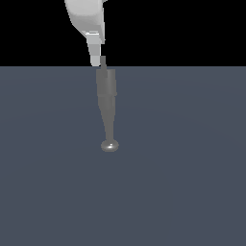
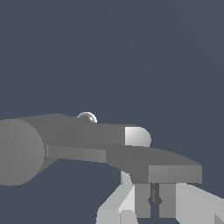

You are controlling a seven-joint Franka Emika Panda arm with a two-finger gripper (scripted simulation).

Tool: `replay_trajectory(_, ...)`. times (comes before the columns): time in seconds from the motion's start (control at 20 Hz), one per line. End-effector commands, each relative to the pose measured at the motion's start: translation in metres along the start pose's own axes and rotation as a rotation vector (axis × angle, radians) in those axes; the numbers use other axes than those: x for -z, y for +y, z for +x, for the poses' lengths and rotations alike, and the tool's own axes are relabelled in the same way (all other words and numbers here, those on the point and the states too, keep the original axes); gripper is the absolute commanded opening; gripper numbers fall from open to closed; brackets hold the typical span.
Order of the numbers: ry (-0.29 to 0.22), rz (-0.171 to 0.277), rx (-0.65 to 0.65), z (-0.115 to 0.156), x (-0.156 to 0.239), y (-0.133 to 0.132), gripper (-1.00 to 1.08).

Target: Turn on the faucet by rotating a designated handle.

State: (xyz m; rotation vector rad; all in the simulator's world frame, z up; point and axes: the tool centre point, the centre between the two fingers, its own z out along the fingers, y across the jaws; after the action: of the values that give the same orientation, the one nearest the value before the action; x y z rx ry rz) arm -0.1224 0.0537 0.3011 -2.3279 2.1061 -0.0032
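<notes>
In the wrist view the gripper (image 2: 155, 200) sits nearest, its two fingers (image 2: 142, 200) pressed almost together with only a thin dark gap and nothing held — a posture that looks meant for pushing, not pinching. Just beyond them lies the handle (image 2: 168, 168), its flat flared tip right at the fingertips — whether touching, I cannot tell. Farther off, the faucet (image 1: 106, 103) runs across the grey floor (image 1: 192, 168), tapering to its shiny knob (image 1: 109, 145).

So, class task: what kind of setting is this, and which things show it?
Likely a bare simulated test scene, not a real kitchen: a lone grey faucet on a featureless slate floor, a black void behind, a white gripper above.
</notes>
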Motion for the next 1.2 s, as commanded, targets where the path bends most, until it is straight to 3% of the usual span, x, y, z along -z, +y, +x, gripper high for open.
replay_trajectory(0.0, 0.000, -0.001, -0.015, 0.023, -0.001, 0.000, -1.00)
replay_trajectory(0.3, 0.000, -0.003, -0.018, 0.059, -0.001, 0.001, -1.00)
replay_trajectory(0.35, 0.000, -0.003, -0.018, 0.059, -0.001, 0.001, -1.00)
replay_trajectory(0.4, 0.000, 0.000, 0.012, 0.039, 0.000, 0.000, -1.00)
replay_trajectory(1.15, 0.001, -0.001, -0.004, 0.082, -0.001, -0.035, -1.00)
